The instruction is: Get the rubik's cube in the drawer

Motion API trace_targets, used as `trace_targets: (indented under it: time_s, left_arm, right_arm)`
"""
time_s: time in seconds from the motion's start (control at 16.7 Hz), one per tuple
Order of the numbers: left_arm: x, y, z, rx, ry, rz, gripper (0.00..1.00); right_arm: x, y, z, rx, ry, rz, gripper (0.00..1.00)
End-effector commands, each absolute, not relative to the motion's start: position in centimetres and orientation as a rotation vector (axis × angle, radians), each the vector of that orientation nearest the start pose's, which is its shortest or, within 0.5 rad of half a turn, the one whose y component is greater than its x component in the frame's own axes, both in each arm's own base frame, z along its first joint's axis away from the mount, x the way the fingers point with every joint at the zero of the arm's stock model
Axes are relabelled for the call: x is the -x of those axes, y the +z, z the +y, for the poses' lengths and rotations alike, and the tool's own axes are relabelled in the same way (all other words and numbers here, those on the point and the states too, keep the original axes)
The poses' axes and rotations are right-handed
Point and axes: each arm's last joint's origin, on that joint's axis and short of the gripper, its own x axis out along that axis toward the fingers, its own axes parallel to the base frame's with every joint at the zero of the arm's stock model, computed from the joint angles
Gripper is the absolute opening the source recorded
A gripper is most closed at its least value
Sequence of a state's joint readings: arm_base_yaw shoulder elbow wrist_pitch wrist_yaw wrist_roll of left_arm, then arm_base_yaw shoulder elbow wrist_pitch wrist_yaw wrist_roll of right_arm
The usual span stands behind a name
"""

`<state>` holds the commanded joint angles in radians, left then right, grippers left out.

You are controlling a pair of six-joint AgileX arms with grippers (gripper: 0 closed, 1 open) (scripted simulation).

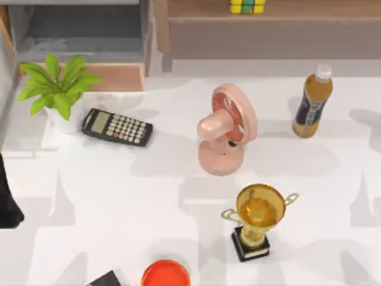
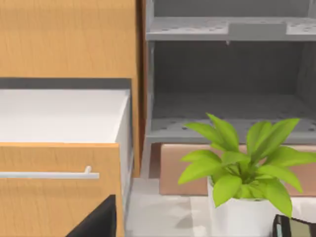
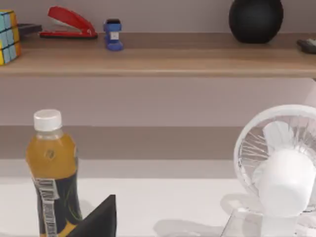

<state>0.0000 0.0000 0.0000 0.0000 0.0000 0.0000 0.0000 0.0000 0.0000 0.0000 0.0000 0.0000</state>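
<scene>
At the upper left of the top view a grey shelf unit stands behind the plant (image 1: 56, 86); the drawer to its left is pulled open, its white inside bare, so that part looks done. My left arm shows as a dark shape at the left edge of the frame; I cannot tell how its pincer stands. Moving right, the calculator (image 1: 116, 126), the pink fan (image 1: 226, 128) and the trophy (image 1: 257, 220) sit on the worktop (image 1: 178, 238). The rubik's cube (image 1: 247, 6) rests on the brown shelf (image 1: 268, 27) at the top edge, right of centre, well apart from the drawer. The bottle (image 1: 311, 102) stands further right. My right pincer I cannot judge either. Grasping, carrying and dropping the cube all remain.
</scene>
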Motion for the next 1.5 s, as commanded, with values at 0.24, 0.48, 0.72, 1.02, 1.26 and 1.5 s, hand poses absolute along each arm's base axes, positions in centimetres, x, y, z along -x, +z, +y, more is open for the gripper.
trace_targets:
  time_s: [0.24,0.48,0.72,1.02,1.26,1.5]
  left_arm:
    - [-10.6,16.8,-0.2,0.001,0.0,-0.009,1.0]
    - [-11.3,21.2,-0.8,0.006,-0.003,-0.046,1.0]
    - [-14.9,27.4,-2.6,0.02,-0.011,-0.066,1.0]
    - [-24.2,32.3,-9.3,0.03,-0.028,-0.051,1.0]
    - [-32.2,30.4,-18.5,0.022,-0.037,-0.022,1.0]
    - [-36.8,24.2,-28.0,0.007,-0.036,-0.002,1.0]
  right_arm:
    - [-10.6,16.0,-0.1,0.0,0.0,0.0,1.0]
    - [-10.6,16.0,-0.1,0.0,0.0,0.0,1.0]
    - [-10.6,16.0,-0.1,0.0,0.0,0.0,1.0]
    - [-10.6,16.0,-0.1,0.0,0.0,0.0,1.0]
    - [-10.6,16.0,-0.1,0.0,0.0,0.0,1.0]
    - [-10.6,16.0,-0.1,0.0,0.0,0.0,1.0]
